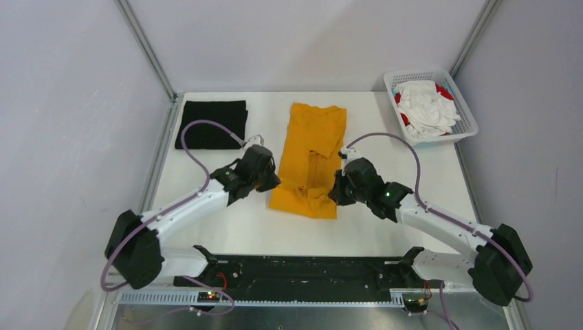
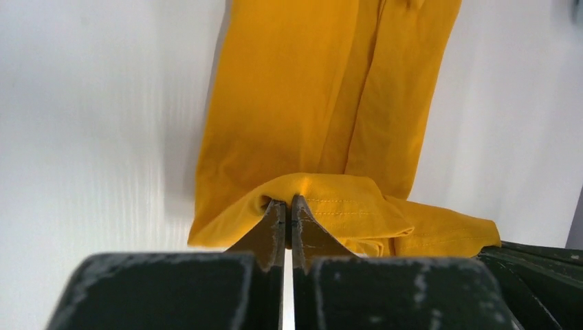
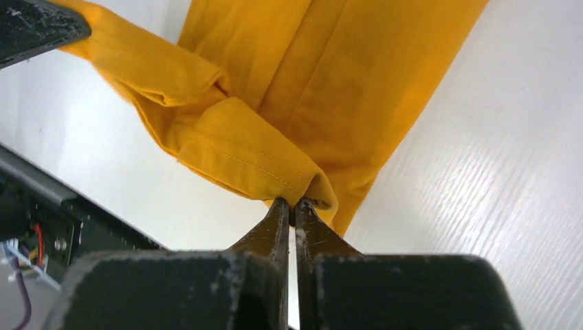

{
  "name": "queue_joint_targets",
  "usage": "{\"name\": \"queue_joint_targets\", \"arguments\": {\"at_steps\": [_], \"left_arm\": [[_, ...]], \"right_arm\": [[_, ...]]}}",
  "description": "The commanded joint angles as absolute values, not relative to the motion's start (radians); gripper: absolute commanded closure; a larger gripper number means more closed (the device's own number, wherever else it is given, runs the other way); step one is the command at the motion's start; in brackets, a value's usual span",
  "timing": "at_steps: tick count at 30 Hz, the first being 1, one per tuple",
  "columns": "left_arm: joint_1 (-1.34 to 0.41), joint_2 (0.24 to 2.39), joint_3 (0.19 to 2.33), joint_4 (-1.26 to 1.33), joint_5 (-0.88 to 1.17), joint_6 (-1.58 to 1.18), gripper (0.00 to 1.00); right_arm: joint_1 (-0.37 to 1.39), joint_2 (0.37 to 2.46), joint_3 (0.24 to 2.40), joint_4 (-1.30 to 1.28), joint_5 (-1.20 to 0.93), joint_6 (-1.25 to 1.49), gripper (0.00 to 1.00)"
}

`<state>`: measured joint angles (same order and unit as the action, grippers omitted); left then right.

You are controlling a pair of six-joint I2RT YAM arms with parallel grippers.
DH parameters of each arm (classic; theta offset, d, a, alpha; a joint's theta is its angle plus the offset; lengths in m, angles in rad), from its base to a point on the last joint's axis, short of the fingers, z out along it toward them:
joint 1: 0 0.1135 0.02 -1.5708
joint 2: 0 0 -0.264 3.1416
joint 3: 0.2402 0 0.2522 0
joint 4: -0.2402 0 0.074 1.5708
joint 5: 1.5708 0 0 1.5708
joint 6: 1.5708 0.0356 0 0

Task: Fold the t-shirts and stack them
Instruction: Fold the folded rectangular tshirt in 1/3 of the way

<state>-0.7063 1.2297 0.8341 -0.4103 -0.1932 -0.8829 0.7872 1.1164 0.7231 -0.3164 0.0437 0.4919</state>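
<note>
mustard-orange t-shirt (image 1: pixel 313 137), near corners pinched — left hand (image 2: pixel 289 201), right hand (image 3: pixel 294 203)

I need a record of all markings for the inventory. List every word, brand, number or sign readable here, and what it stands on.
None: no readable text in any view.
The mustard-orange t-shirt, the folded black t-shirt and the white mesh basket show no print, tag or label.

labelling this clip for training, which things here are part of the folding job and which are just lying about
Job:
orange t-shirt
folded black t-shirt
white and red t-shirts, heaped far right

Lying about:
white mesh basket holding that heap
table
</note>
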Motion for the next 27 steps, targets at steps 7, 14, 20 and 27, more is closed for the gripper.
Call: {"name": "queue_joint_targets", "arguments": {"at_steps": [7,14,20,27], "left_arm": [[-0.55,1.52,1.103,-0.366,-0.022,-0.694,1.0],[-0.486,1.655,1.201,-0.367,0.022,-0.652,1.0],[-0.455,1.735,1.247,-0.369,0.03,-0.639,0.99],[-0.43,1.843,1.309,-0.37,0.041,-0.625,0.96]], "right_arm": [[0.564,1.286,0.842,-0.182,-0.068,0.401,1.0],[0.49,1.431,0.9,-0.11,-0.158,0.367,1.0],[0.454,1.531,0.955,-0.084,-0.184,0.362,1.0],[0.421,1.593,0.97,-0.072,-0.171,0.363,1.0]]}}
